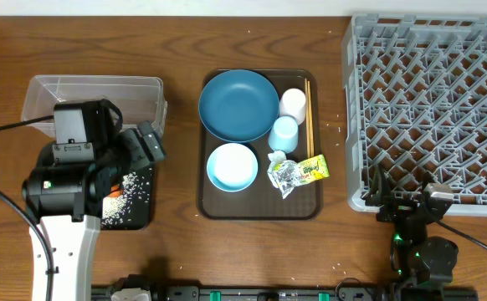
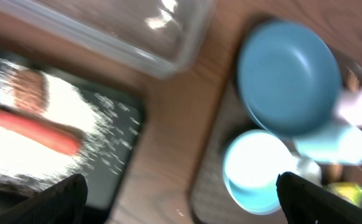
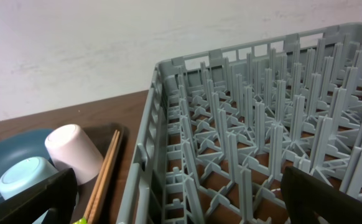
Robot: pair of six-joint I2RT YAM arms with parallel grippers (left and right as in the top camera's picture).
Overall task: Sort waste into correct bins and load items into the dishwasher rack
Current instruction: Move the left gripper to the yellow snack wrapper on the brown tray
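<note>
Food scraps are in the black tray (image 1: 143, 217), lower left of overhead: carrot (image 2: 38, 129), brown lump (image 2: 28, 90) & rice (image 2: 75, 112) lie together there, so organics look sorted to us. The clear tub (image 1: 135, 90) above it shows nothing inside. We judge it's for the wrapper (image 1: 298, 174), not yet binned, at lower right of the brown serving tray (image 1: 260, 214).

Left gripper (image 2: 181, 202): fingers wide apart, holding nothing, over the black tray's right edge. That's prob. handy for reaching the wrapper or dishes.

Dark blue dish (image 1: 239, 104), light blue bowl (image 1: 232, 165), light blue cup (image 1: 284, 134), whitish cup (image 1: 293, 104) & chopsticks (image 1: 308, 117) sit on the serving tray, none racked.

The rack (image 1: 432, 109), right side, holds no items. Right gripper (image 3: 178, 199): also spread & empty, low at the rack's lower left corner, close for loading.
</note>
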